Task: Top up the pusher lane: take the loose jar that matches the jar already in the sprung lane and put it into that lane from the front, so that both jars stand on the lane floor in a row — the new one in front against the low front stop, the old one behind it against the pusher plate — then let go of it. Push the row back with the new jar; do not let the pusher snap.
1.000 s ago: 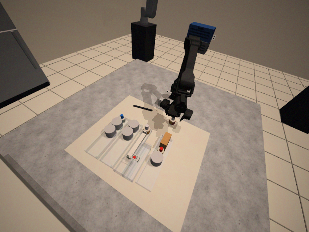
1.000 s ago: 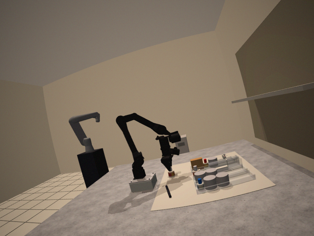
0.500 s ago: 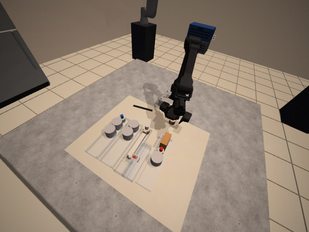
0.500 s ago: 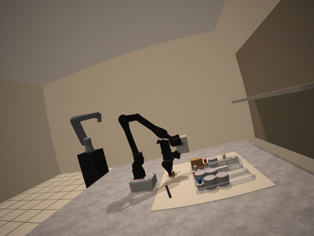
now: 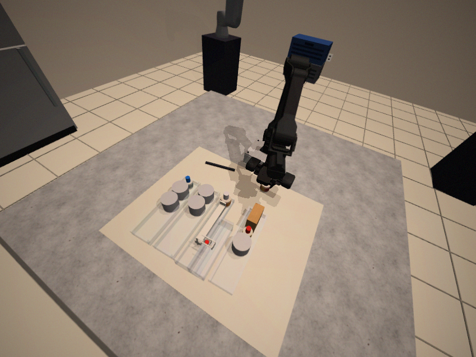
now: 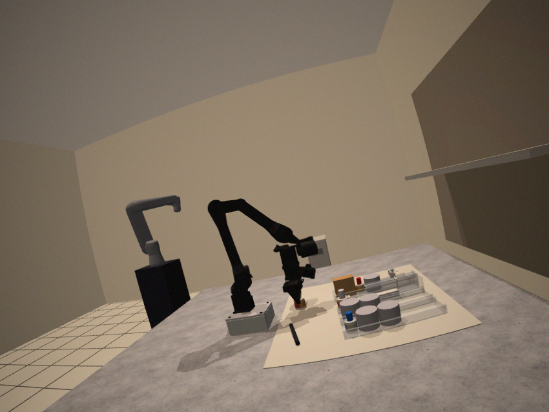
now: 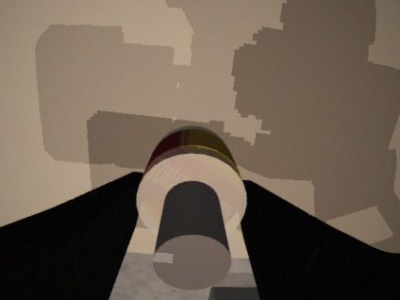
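The loose jar (image 5: 264,188) (image 6: 300,304) (image 7: 162,181), with a grey cap, pale shoulder and red-and-yellow label, stands upright on the cream mat. My gripper (image 5: 264,184) (image 6: 298,302) (image 7: 191,187) points down over it and is shut on it, one finger against each side in the wrist view. The matching jar (image 5: 225,200), with a light grey cap and brown-orange label, stands at the robot-side end of the sprung lane (image 5: 190,270). The pusher plate (image 5: 223,203) is right behind it. The low front stop is too small to make out.
Beside the sprung lane are clear-walled lanes with grey cylinders (image 5: 196,205) (image 6: 389,312) and a blue-capped jar (image 5: 187,179) (image 6: 349,316). On its other side are an orange block (image 5: 255,215) (image 6: 343,285) and a red-capped jar (image 5: 248,229). A black bar (image 5: 219,166) (image 6: 294,334) lies near the robot.
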You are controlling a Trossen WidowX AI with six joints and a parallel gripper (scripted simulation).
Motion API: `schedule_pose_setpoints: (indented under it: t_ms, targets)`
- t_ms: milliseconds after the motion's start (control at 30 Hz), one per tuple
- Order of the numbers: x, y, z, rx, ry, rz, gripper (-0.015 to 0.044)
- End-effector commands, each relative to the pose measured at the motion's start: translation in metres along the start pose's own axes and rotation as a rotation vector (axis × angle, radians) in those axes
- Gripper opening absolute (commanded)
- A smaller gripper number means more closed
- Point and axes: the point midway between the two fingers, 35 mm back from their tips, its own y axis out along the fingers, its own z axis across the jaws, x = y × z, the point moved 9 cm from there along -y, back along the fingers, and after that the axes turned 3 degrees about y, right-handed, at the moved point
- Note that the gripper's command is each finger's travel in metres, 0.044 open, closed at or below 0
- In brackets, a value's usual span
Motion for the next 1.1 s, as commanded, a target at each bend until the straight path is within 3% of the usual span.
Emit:
schedule_pose_setpoints:
  t_ms: [0, 233, 700, 1067]
  targets:
    - [0.0, 0.0, 0.0, 0.003, 0.003, -0.001, 0.0144]
    - [0.004, -0.019, 0.0, 0.003, 0.003, -0.001, 0.0]
    - [-0.001, -0.1, -0.007, 0.002, 0.003, -0.001, 0.0]
    - [0.023, -0.098, -0.017, 0.0, -0.007, -0.004, 0.0]
